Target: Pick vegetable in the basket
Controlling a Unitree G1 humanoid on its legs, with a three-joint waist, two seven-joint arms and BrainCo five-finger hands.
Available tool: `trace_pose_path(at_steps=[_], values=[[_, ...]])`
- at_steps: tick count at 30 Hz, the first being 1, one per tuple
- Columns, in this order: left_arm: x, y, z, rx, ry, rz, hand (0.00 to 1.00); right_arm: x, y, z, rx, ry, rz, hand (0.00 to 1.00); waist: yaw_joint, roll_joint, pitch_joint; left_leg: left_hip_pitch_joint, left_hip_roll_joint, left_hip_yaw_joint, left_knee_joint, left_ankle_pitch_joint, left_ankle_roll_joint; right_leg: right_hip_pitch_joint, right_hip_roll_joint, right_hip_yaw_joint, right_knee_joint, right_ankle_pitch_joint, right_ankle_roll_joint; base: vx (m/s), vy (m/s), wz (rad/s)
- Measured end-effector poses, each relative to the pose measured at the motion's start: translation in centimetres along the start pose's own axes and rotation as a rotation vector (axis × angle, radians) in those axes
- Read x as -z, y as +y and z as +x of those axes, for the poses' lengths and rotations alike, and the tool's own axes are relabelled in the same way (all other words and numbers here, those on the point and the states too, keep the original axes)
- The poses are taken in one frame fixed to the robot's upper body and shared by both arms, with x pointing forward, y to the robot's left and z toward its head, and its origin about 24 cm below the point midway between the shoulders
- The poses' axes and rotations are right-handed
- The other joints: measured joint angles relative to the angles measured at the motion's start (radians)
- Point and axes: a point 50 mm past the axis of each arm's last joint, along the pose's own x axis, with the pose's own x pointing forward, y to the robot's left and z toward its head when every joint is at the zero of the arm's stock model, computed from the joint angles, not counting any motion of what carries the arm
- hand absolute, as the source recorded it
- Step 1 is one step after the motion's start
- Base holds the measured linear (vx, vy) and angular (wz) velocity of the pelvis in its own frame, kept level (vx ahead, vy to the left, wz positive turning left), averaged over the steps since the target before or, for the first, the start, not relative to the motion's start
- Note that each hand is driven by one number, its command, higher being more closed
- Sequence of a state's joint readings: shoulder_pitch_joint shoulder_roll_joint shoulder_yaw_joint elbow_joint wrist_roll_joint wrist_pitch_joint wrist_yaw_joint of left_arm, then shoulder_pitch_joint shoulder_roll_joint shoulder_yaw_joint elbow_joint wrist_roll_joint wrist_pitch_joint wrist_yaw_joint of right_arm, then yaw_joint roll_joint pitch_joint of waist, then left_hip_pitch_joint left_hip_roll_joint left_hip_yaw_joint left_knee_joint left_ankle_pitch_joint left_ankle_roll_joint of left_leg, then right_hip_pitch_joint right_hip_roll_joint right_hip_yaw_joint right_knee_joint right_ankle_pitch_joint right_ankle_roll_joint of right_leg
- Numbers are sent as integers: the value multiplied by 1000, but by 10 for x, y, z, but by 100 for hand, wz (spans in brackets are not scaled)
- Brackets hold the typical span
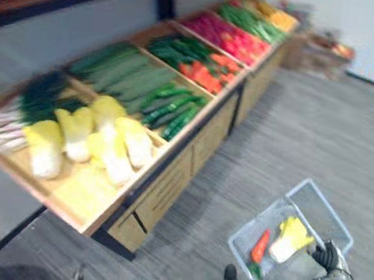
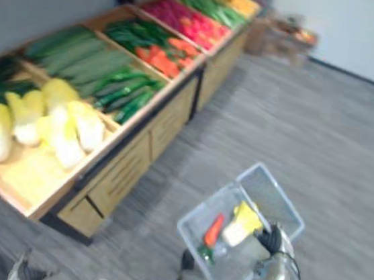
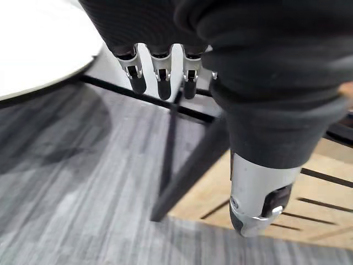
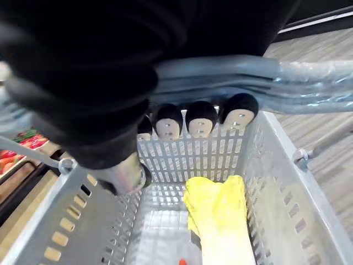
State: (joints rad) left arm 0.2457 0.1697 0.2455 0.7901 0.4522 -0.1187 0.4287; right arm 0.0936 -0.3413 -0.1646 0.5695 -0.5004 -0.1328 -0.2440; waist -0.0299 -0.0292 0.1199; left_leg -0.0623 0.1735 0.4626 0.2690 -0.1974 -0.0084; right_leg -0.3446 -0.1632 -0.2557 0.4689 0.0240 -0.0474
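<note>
Right hand (image 4: pixel 201 119): fingers clenched round the handle (image 4: pixel 276 77) of the clear plastic basket (image 1: pixel 322 211), which hangs at the robot's right over the grey floor (image 1: pixel 297 125).

Wooden display stand (image 1: pixel 168 185) runs along the left. Its nearest compartment holds pale cabbages (image 1: pixel 79 136), and the next ones hold green, then red and orange produce.

Basket contents: one yellow-leaved cabbage (image 1: pixel 290 238) about mid-basket. One carrot (image 1: pixel 260 246) lies just beside it, along the wall nearer the stand. The green bit at the carrot's near end is probably its top, but it is too blurred to be sure.

Left hand (image 3: pixel 160 74): fingers released, holding nothing, low beside the stand's dark leg (image 3: pixel 187 171).

Assessment: two vegetables are already in the basket, with room left at its far end. If more are wanted, the left hand is free to reach the stand.
</note>
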Motion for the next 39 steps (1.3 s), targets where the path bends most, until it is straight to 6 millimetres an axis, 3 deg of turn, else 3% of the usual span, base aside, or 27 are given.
trace_pose_path(at_steps=[2, 6, 7, 8, 9, 10, 11, 12, 13, 14, 16, 19, 21, 22, 24, 25, 29, 32, 34, 36, 38, 39], values=[[-11, -3, 2, 10, -37, -11, 0, -2, -2, 2, 10, -7, -14, 100, 4, -5, 17, 34, 13, 81, -20, 22, 2, 45, -65, -101, 186, -121, -2, -142, 32, -101], [-7, -10, -4, 34, -24, -10, 0, -7, 2, 3, -5, -23, -19, 100, 6, -27, 11, 73, 65, 214, -24, 46, -33, 153, -163, -142, 178, -158, 32, -131, -120, -119], [-3, -9, -5, 35, -16, -5, 0, -8, 2, 4, -4, -26, -17, 100, 5, -40, 11, 77, 64, 233, -34, 55, -48, 159, -151, -150, 122, -174, 71, -99, -162, -113], [-9, -13, -4, 43, -30, -11, 0, -7, -1, 5, 3, -22, -20, 100, 5, -46, 8, 75, 44, 221, -82, 67, -68, 182, -94, -137, -18, -183, 93, -156, -181, -155], [-9, -14, -5, 50, -36, -7, 0, -10, -2, 7, 10, -28, -18, 100, 17, -27, 1, 62, 28, 178, -137, 93, -64, 221, -28, -109, -198, -182, 118, -182, -193, -153], [-10, -18, -5, 60, -32, -10, 0, -11, -3, 9, 14, -26, -18, 100, 21, -10, 6, 64, 45, 188, -155, 112, -64, 221, -4, -105, -241, -176, 114, -194, -182, -142], [-13, -22, -6, 73, -39, -8, 0, -7, -2, 7, 9, -13, -23, 100, 12, -10, 6, 71, 46, 214, -187, 139, -68, 220, 6, -142, -278, -163, 119, -122, -176, -93], [-16, -24, -6, 84, -54, -4, 0, 2, 0, 1, -2, 19, -33, 100, 4, 8, -4, 79, 57, 228, -200, 160, -83, 227, 26, -143, -307, -121, 108, -73, -118, -66], [-19, -26, -7, 90, -62, -4, 0, 7, 1, -2, -9, 39, -38, 100, 3, 0, -2, 84, 66, 236, -198, 160, -86, 229, 41, -137, -327, -114, 111, 31, -118, -52], [-22, -28, -7, 93, -74, -14, 0, 13, 2, -6, -18, 56, -44, 100, 4, 19, -16, 83, 88, 250, -192, 166, -99, 235, 68, -126, -366, -96, 100, 80, -138, -43], [-30, -29, -4, 90, -93, -25, 0, 19, 6, -13, -32, 78, -46, 100, 3, 20, -12, 57, 130, 255, -134, 163, -101, 241, 94, -127, -405, -80, 91, 92, -155, -27], [-37, -34, -5, 98, -102, -45, 0, 24, 9, -17, -41, 95, -45, 100, 4, 33, 4, -9, 195, 161, 81, 152, -89, 287, 107, -121, -436, -49, 68, 74, -74, -12], [-43, -43, -12, 121, -119, -70, 0, 27, -2, -14, -17, 100, -66, 100, 6, 50, 17, -47, 165, -17, 115, 115, -112, 297, 95, -101, -433, -48, 67, 53, 59, -32], [-49, -49, -16, 133, -134, -123, 0, 25, -11, -9, 14, 92, -73, 100, 6, 83, 20, -54, 100, -150, 35, 106, -116, 293, 76, -84, -432, -42, 78, 41, 148, -31], [-54, -49, -17, 125, -149, -149, 0, 22, -13, -6, 26, 84, -64, 100, 8, 106, 17, -51, 70, -178, -50, 167, -110, 284, 75, -77, -434, -37, 90, 51, 181, -21], [-55, -47, -16, 115, -157, -152, 0, 20, -12, -4, 27, 78, -55, 100, 10, 111, 18, -47, 64, -176, -73, 169, -113, 281, 75, -74, -438, -32, 98, 56, 203, 0], [-58, -43, -14, 91, -171, -151, 0, 7, -11, 2, 45, 35, -37, 100, 12, 94, 24, -38, 20, -211, -150, 162, -110, 298, 50, -93, -507, 12, 137, 5, 148, 22], [-50, -34, -11, 74, -165, -123, 0, 2, -7, 6, 39, 27, -25, 100, 40, 63, 22, -35, -8, -231, -152, 138, -96, 313, 28, -104, -522, 28, 153, -9, 110, 14], [-47, -31, -11, 67, -163, -116, 0, 2, -5, 6, 37, 33, -18, 100, 54, 56, 22, -38, -29, -236, -119, 101, -77, 312, 3, -110, -491, 14, 169, -5, 152, 11], [-43, -28, -14, 58, -166, -116, 0, 7, -10, 5, 74, 66, 18, 100, 59, 38, 29, -42, -72, -259, -57, 30, -48, 276, -78, -116, -322, -83, 206, 12, 265, 28], [-40, -22, -15, 40, -170, -115, 0, 12, -11, 4, 94, 96, 48, 100, 57, 27, 27, -37, -105, -266, -37, 0, -29, 219, -145, -114, -142, -106, 213, 35, 196, 27], [-38, -17, -14, 25, -172, -111, 0, 10, -10, 4, 101, 96, 60, 100, 58, 27, 27, -33, -111, -265, -40, -6, -19, 137, -176, -86, 15, -67, 140, 49, 226, 10]])
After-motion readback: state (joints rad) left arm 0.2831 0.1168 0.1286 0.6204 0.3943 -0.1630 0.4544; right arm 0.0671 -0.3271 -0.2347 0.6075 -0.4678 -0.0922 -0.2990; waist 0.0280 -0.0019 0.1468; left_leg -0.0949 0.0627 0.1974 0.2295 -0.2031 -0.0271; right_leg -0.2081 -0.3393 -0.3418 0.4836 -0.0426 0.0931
